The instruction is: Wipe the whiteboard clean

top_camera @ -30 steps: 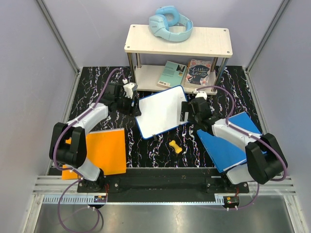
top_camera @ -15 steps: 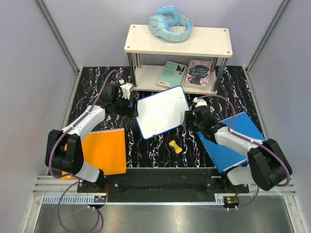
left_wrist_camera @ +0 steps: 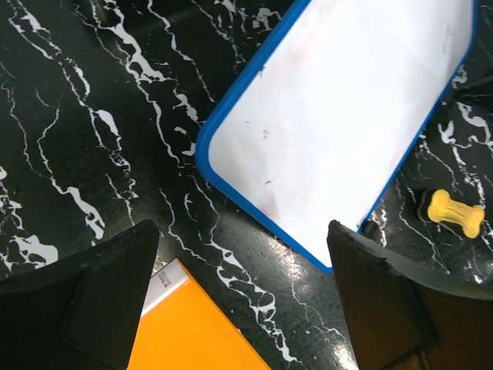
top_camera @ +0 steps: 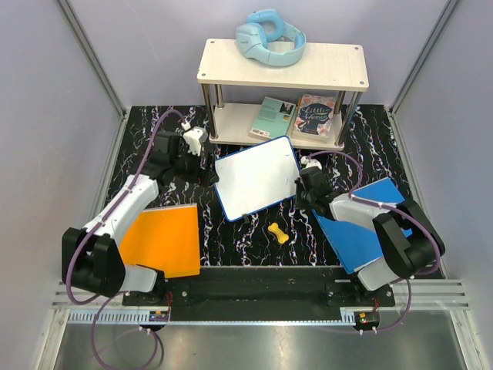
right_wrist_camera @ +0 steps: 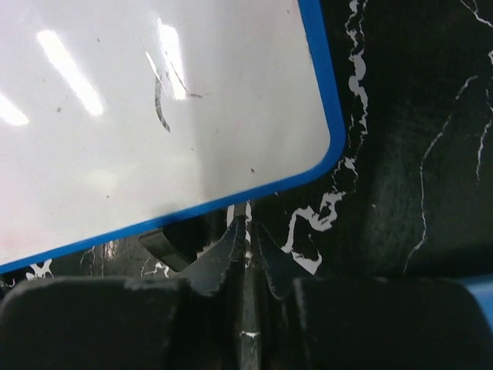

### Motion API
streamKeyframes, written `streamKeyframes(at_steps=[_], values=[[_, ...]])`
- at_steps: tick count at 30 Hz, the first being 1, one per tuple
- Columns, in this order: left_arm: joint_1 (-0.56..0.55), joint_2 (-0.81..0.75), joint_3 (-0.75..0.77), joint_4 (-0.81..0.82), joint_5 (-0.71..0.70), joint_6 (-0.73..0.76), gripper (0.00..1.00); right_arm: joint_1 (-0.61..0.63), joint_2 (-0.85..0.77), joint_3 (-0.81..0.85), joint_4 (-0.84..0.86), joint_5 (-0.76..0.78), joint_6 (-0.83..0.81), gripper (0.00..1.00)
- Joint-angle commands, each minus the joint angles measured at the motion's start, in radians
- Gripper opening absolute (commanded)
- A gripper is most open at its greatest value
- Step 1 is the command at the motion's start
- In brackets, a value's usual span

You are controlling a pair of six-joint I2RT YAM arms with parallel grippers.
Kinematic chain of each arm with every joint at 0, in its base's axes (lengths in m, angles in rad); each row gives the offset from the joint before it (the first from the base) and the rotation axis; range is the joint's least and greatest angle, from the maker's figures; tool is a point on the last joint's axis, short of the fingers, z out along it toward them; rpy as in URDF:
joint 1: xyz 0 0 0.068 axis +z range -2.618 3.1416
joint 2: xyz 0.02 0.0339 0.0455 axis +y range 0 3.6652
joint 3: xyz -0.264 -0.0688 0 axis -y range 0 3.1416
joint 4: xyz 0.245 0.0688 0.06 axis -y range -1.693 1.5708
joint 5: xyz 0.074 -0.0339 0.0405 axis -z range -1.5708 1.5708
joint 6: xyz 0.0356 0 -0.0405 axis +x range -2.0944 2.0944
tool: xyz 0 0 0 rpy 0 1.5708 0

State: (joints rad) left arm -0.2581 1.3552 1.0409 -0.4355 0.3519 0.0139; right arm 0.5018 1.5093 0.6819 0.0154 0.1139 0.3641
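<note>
The whiteboard (top_camera: 256, 177) lies tilted on the black marbled table, white with a blue rim (left_wrist_camera: 231, 189). A few faint dark strokes (right_wrist_camera: 158, 100) remain near its right corner. My left gripper (top_camera: 192, 146) hovers open above the table, off the board's left edge, and its wide-apart fingers (left_wrist_camera: 85, 308) frame the board's near corner. My right gripper (top_camera: 303, 183) is shut, its tips (right_wrist_camera: 250, 231) pressed together at the board's front edge near the right corner (right_wrist_camera: 231, 200), with nothing visible between them. A small black tab (right_wrist_camera: 166, 243) pokes out from under the rim beside them.
A small yellow bone-shaped piece (top_camera: 279, 232) lies just in front of the board. An orange panel (top_camera: 163, 240) lies front left and a blue panel (top_camera: 362, 223) front right, under my right arm. Behind the board stands a two-tier shelf (top_camera: 281, 65) with headphones (top_camera: 269, 37) and books (top_camera: 296, 116).
My right gripper went from open to shut and came down to the board's front edge near the right corner. My left gripper opened wider and rose higher.
</note>
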Motion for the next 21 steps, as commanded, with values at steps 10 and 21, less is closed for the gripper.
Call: streamKeyframes(at_steps=[10, 21], values=[[0.016, -0.130, 0.030, -0.029, 0.041, -0.051, 0.96, 0.043, 0.042, 0.057, 0.038, -0.160, -0.014, 0.10], [0.042, -0.125, 0.070, -0.037, -0.031, -0.106, 0.99, 0.199, 0.028, -0.007, 0.006, -0.036, 0.058, 0.08]])
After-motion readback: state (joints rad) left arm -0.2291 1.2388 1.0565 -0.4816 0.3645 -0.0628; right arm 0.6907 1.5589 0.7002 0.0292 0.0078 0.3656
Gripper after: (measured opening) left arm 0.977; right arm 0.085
